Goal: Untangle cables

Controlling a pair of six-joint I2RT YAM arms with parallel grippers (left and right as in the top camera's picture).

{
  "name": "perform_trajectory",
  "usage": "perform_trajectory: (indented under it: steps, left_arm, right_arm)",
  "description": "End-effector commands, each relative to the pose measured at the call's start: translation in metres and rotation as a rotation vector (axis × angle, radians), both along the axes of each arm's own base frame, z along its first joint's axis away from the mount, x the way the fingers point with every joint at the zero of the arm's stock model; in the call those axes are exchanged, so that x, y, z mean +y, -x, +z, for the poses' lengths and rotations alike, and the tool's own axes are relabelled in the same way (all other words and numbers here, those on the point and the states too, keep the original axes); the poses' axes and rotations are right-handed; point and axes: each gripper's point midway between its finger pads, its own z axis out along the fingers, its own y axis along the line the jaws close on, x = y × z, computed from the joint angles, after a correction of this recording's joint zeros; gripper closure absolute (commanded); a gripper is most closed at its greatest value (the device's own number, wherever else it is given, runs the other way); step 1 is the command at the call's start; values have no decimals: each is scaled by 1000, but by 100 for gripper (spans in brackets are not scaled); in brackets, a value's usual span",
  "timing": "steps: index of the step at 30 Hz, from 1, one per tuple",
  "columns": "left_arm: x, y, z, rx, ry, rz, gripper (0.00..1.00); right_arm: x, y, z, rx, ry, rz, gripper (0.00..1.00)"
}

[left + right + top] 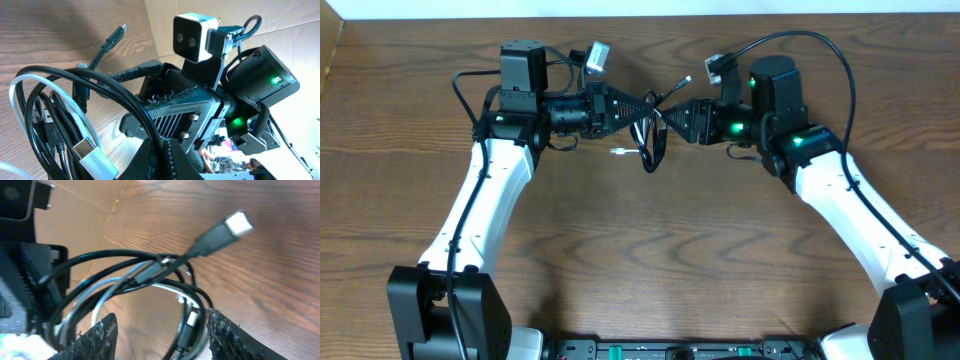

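The cables [651, 143], a tangle of black cords and one white, hang in a loop between the two grippers at the back middle of the table. My left gripper [636, 108] is shut on a black cable [125, 100]; its fingers [190, 162] pinch the cord at the bottom of the left wrist view. A white cable [19, 102] with a flat white plug [95, 159] hangs beside them. My right gripper [162, 335] is open, and the loops pass between its fingers [95, 337]. A black plug with a silver tip [235, 225] sticks up and away.
The wooden table [650, 260] stretches wide towards the front. A cardboard wall [210, 12] stands along each side, well away from both grippers. The right arm's white wrist camera [194, 36] faces the left gripper at short range.
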Motion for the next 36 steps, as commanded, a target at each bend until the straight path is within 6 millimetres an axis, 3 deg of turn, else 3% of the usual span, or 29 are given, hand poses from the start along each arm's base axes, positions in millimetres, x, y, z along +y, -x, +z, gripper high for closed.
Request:
perform_trajectory:
  steps: [1, 6, 14, 19, 24, 31, 36]
  left_arm:
    - [1, 5, 16, -56, 20, -23, 93]
    - [1, 5, 16, -46, 22, -21, 92]
    - [1, 5, 16, -27, 25, -18, 93]
    - [1, 5, 16, -27, 25, -18, 92]
    - [1, 4, 16, -31, 23, -15, 93]
    - [1, 1, 20, -41, 30, -10, 92]
    - [1, 1, 20, -39, 31, -9, 93]
  right_arm:
    - [12, 5, 17, 37, -83, 32, 48]
    - [29, 11, 22, 50, -115, 45, 50]
    - [52, 11, -5, 171, -141, 44, 53]
    - [67, 11, 2, 148, -196, 85, 54]
    - [69, 12, 1, 146, -189, 83, 65]
    - [83, 25, 0, 143, -182, 126, 67]
    - [81, 25, -12, 148, -129, 102, 90]
